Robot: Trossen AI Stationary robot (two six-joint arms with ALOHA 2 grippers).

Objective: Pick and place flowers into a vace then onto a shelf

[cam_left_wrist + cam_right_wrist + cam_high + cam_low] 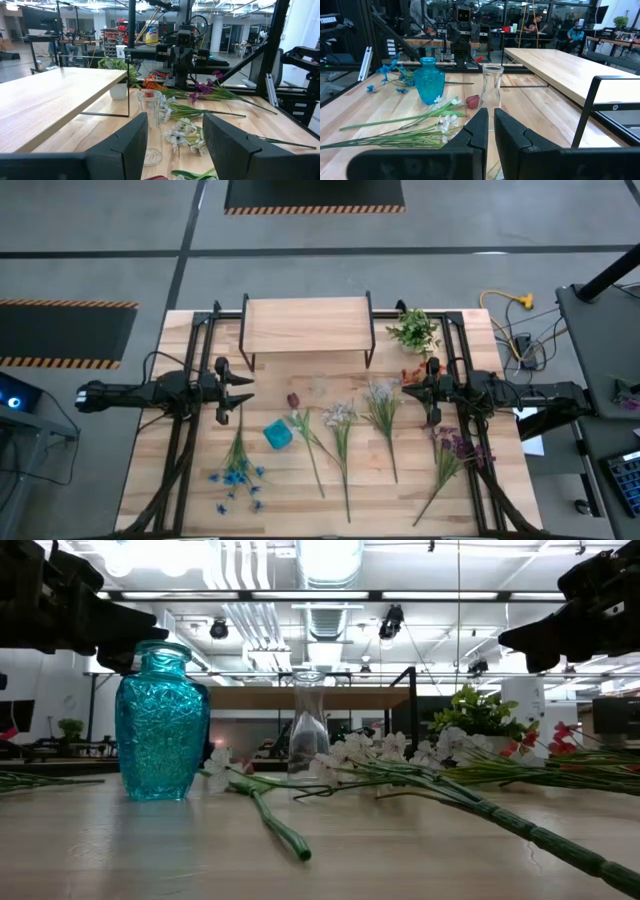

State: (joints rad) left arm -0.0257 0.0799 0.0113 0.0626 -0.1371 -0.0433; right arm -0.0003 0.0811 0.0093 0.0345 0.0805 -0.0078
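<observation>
Writing: we find no brand, label or readable text on any item on the table.
Left gripper [237, 393]: we see it raised above the table's left side, arm stretched level and pointing toward the centre; in its wrist view the fingers [131, 140] stand wide apart with nothing between them.
Right gripper [424, 391]: raised above the table's right side, arm level and pointing toward the centre, facing the left one; in its wrist view the fingers [479, 131] are almost together with only a thin gap, gripping nothing.
Flowers [340, 425]: we count several stems lying flat on the table [300, 500] in front of the shelf, between and below the two grippers; blue blooms [236, 476] at front left, purple blooms [456, 446] at front right, white ones in the middle.
Shelf [307, 325]: stands at the table's far edge, centred, its wooden top bare.
Blue vase [161, 723]: upright near the centre-left, holding no stems.
Clear vase [492, 93]: upright, just in front of the shelf.
Potted plant [414, 331]: beside the shelf's right end.
</observation>
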